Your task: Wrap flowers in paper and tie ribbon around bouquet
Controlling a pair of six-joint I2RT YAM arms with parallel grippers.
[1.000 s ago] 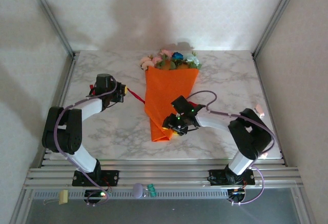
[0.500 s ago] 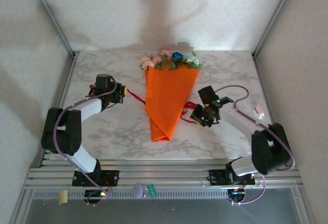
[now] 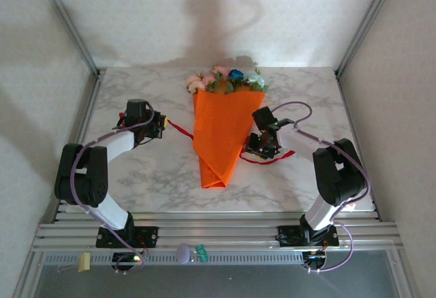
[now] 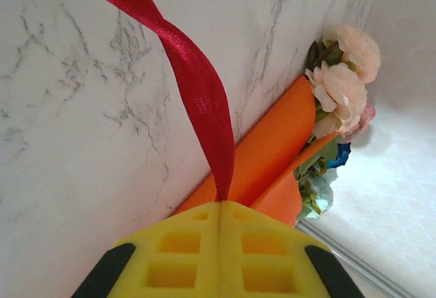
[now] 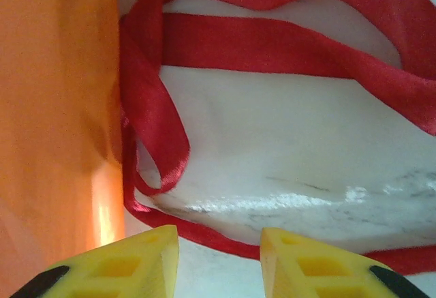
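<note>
Ribbon (image 4: 197,86) middle hides behind your bouquet (image 3: 221,127); your left claw (image 4: 219,206) pinches one end, your right claw (image 5: 219,240) gapes over its loops.

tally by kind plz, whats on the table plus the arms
paper cone: 1
flower bunch: 1
red ribbon: 1
robot arms: 2 (left arm, right arm)
total: 5

The top camera looks down from behind the arm bases (image 3: 126,235) at the frame's bottom over the whole white marble table (image 3: 150,168), while both wrist cameras sit low and close, facing from opposite sides the thin red satin ribbon (image 4: 197,86) and slim orange paper cone (image 3: 221,127) that all three views share.
</note>
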